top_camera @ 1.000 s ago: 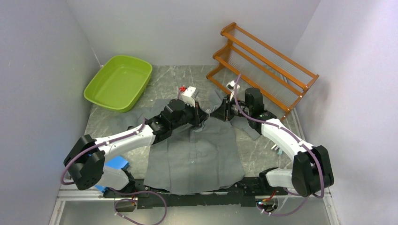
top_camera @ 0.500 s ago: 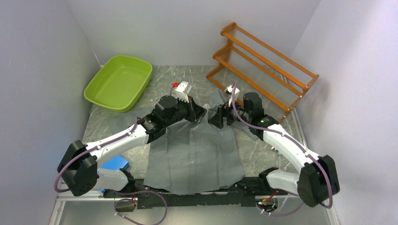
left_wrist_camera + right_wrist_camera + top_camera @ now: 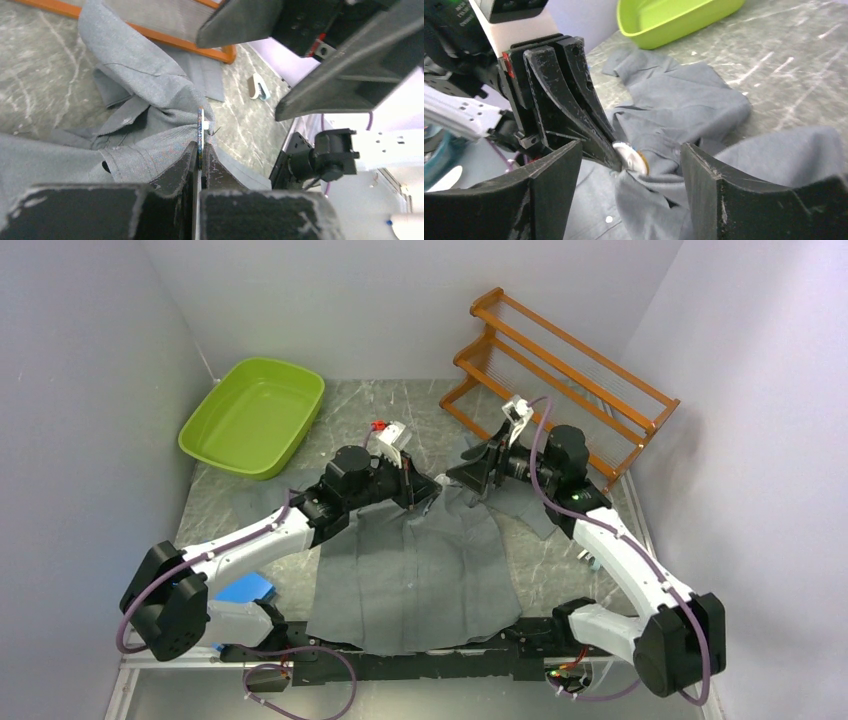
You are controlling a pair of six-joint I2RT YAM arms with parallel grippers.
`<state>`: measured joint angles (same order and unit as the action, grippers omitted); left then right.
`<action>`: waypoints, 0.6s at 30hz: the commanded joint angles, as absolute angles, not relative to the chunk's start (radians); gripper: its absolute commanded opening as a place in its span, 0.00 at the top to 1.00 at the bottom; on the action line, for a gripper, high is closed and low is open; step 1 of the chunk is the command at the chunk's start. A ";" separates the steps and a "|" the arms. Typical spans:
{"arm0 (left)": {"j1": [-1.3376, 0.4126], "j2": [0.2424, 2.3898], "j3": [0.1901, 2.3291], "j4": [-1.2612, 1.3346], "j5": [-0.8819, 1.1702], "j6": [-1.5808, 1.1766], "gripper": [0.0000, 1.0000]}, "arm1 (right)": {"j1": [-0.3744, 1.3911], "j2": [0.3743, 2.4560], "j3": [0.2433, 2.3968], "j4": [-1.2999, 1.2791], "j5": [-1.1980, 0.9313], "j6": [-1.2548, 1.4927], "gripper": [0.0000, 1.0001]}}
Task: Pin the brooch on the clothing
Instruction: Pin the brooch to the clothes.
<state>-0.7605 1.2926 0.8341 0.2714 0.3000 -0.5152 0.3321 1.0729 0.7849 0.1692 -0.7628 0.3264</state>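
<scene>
The left gripper is pinched shut on the round brooch and a fold of the grey shirt near its collar. The rest of the shirt lies spread on the table. The right gripper is wide open, with a finger on each side of the brooch, not touching it.

Shirt: dark grey, short-sleeved. Spread front-up in lower centre of top view, hem toward bottom edge, one sleeve out to right. Collar end at upper centre raised, bunched into creased peak. Pale button on front.
Brooch: small round disc, white face, golden rim. Stands upright at centre of both wrist views, pressed against raised fabric fold, pinched between tips of left gripper.
</scene>
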 commanded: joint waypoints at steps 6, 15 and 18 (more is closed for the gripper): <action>-0.761 1.244 0.815 0.449 0.478 -0.486 0.97 | 0.330 1.201 0.836 0.369 -1.016 0.378 0.39; -0.761 1.233 0.813 0.447 0.483 -0.481 0.97 | 0.328 1.237 0.794 0.469 -1.107 0.416 0.62; -0.759 1.229 0.809 0.454 0.486 -0.479 0.97 | 0.328 1.231 0.780 0.457 -1.093 0.404 0.53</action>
<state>-0.7605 1.2716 0.8066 0.3782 0.4507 -0.4908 0.3309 1.2362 0.7944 0.3832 -1.0584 0.4118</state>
